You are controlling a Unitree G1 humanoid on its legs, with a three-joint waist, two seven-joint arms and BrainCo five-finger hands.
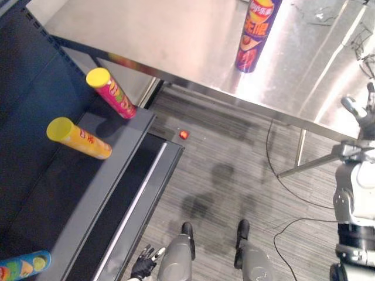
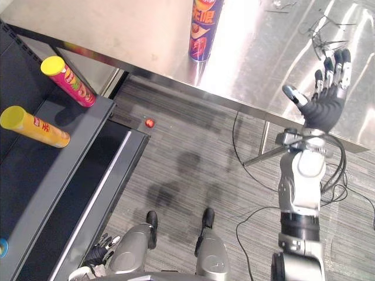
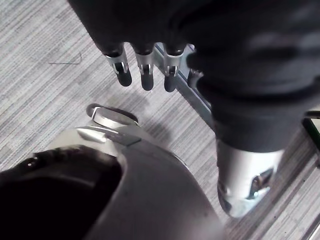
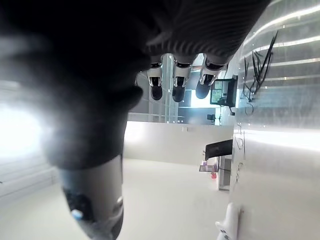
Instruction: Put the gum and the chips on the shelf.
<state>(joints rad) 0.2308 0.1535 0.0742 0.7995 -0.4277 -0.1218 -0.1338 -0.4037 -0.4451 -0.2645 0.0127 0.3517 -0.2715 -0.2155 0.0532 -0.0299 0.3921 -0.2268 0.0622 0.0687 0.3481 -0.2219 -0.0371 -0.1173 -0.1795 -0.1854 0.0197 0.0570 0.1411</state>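
Note:
A tall purple chips can [image 1: 256, 35] stands upright on the steel table [image 1: 176, 41], far from both hands. On the dark shelf [image 1: 70, 193] at the left stand a pink can with a yellow lid [image 1: 111, 92] and a yellow can [image 1: 78, 138]. A blue can [image 1: 23, 266] pokes in at the shelf's near corner. A small red object [image 1: 184, 134] lies on the floor under the table's edge. My right hand [image 2: 325, 99] is raised over the table's near right edge, open and holding nothing. My left hand [image 1: 146, 263] hangs low beside the shelf front, open, its fingers [image 3: 145, 70] straight.
A lower shelf board [image 1: 135, 199] with a pale front rail juts out towards me. The table's metal leg and brace [image 1: 302, 158] stand on the striped floor at the right. Thin dark wires [image 2: 319, 26] lie on the table's far right.

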